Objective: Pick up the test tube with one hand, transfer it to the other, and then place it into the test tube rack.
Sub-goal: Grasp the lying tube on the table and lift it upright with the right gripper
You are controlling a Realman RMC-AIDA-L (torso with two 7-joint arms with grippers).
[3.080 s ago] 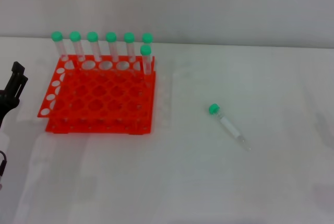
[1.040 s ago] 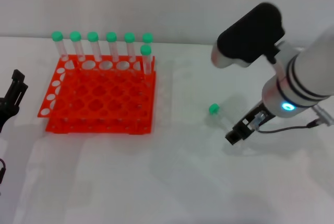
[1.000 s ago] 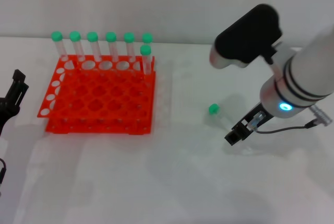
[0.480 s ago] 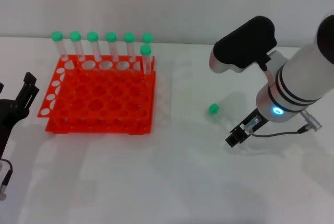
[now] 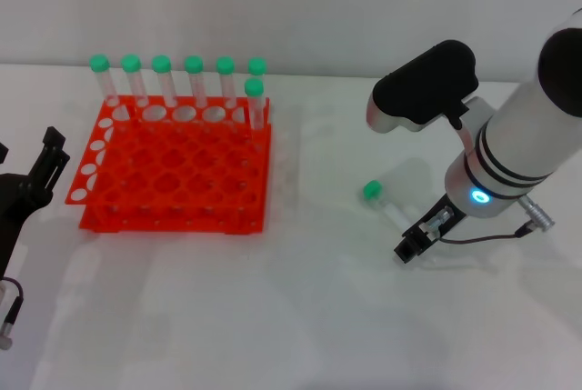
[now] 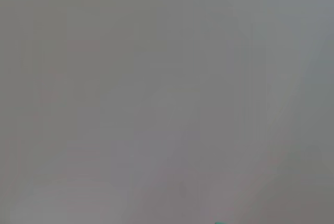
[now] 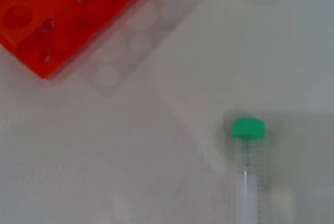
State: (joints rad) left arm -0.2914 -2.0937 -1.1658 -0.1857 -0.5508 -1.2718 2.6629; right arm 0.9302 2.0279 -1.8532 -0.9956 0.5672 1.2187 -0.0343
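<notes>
The test tube lies flat on the white table, right of centre, with its green cap pointing toward the rack; its tip end is hidden under my right arm. My right gripper is low over the tube's tip end. In the right wrist view the tube lies just ahead, green cap farthest away. The orange-red test tube rack stands at the left and also shows in the right wrist view. My left gripper hovers at the left edge, beside the rack. The left wrist view shows only grey blur.
Several identical green-capped tubes stand upright in the rack's back row and one just in front of it. The large white-and-black right arm hangs over the right side of the table.
My right arm has come in over the lying tube and, in the last second, sunk slightly lower and nearer. My left gripper has shifted a little toward the rack. The tube has not moved.
</notes>
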